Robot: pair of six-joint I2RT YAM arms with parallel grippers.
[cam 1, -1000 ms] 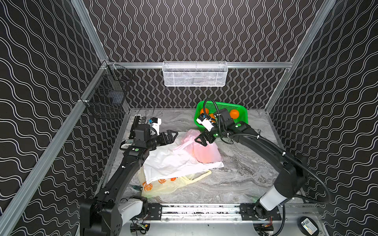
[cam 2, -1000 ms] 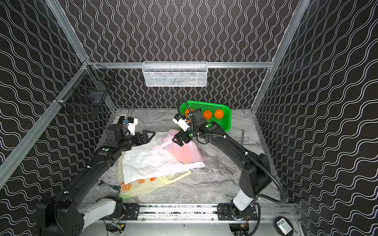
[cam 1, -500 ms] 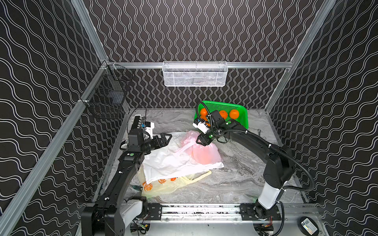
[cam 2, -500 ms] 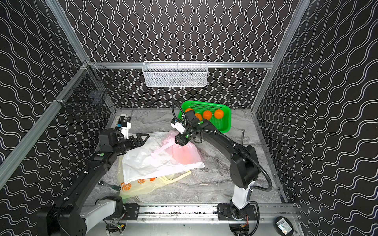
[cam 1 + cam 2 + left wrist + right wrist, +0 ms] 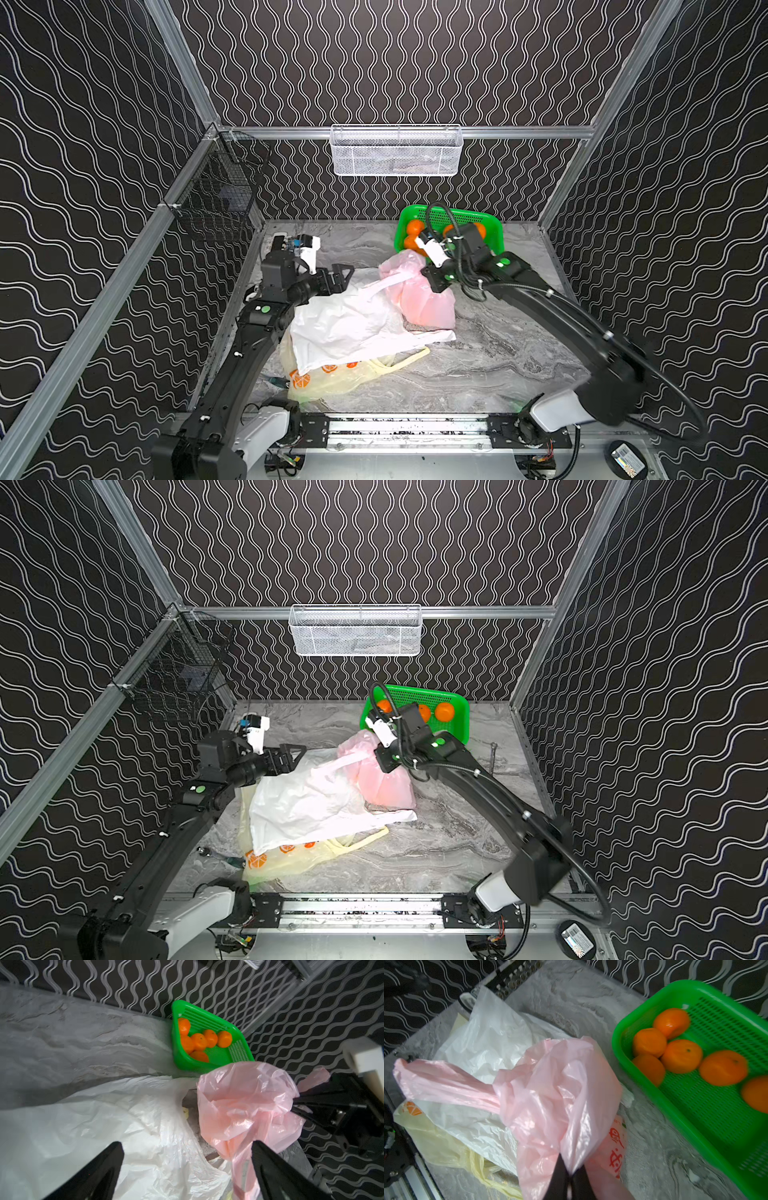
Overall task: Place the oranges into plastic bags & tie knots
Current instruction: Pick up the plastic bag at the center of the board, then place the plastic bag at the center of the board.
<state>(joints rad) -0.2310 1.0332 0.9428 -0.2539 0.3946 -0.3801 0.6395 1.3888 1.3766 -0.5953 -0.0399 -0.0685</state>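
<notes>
The right gripper (image 5: 569, 1176) is pinched tight on a bunched fold of the pink bag (image 5: 550, 1095), just beside the basket (image 5: 716, 1118) holding the oranges (image 5: 681, 1055). The left gripper (image 5: 187, 1142) gapes wide over the white bag (image 5: 104, 1126), farther from the basket. The yellow bag (image 5: 332, 382) lies underneath, farthest off.

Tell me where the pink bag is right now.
In a top view the pink bag sits toward the table's back, just in front of the green basket and partly on the white bag. The right gripper is shut on it.
</notes>
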